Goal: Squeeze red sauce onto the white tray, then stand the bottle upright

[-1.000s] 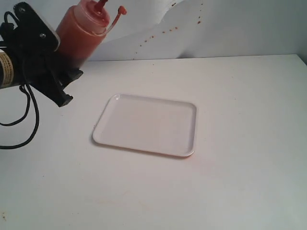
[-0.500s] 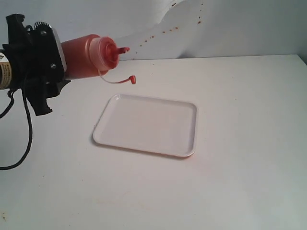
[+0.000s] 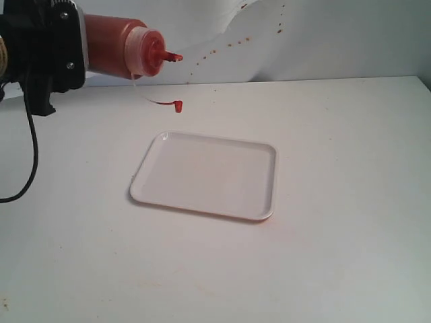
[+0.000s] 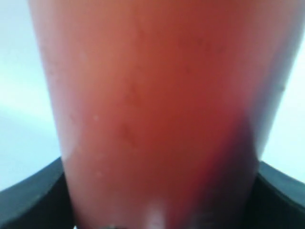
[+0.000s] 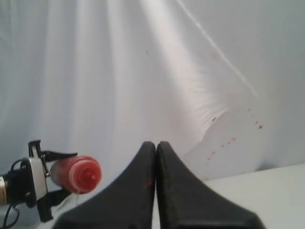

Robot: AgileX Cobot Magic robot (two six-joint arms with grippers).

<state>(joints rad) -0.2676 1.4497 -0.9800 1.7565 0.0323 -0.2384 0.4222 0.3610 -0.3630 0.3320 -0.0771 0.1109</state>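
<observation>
My left gripper [image 3: 79,48] is shut on the bottle [image 3: 118,54] and holds it level in the air at the far left, above the table. Its red nozzle [image 3: 170,58] points right, short of the white tray [image 3: 209,175]. The small tethered cap [image 3: 178,105] dangles below the nozzle. Red sauce shows only as the dark fill inside the bottle [image 4: 157,109]; the tray's surface is plain white. The bottle fills the left wrist view between the black fingers [image 4: 28,202]. My right gripper [image 5: 156,149] is shut on nothing and faces the bottle [image 5: 78,174] from a distance.
The tray lies flat on a white table [image 3: 337,222]. A white backdrop [image 3: 323,40] with reddish-brown specks [image 3: 229,44] rises behind it. A black cable [image 3: 30,161] hangs from the left arm at the left edge.
The left gripper has tipped the bottle from leaning upright to lying level and lifted it slightly. The tethered cap has swung down below the nozzle. The tray has not moved.
</observation>
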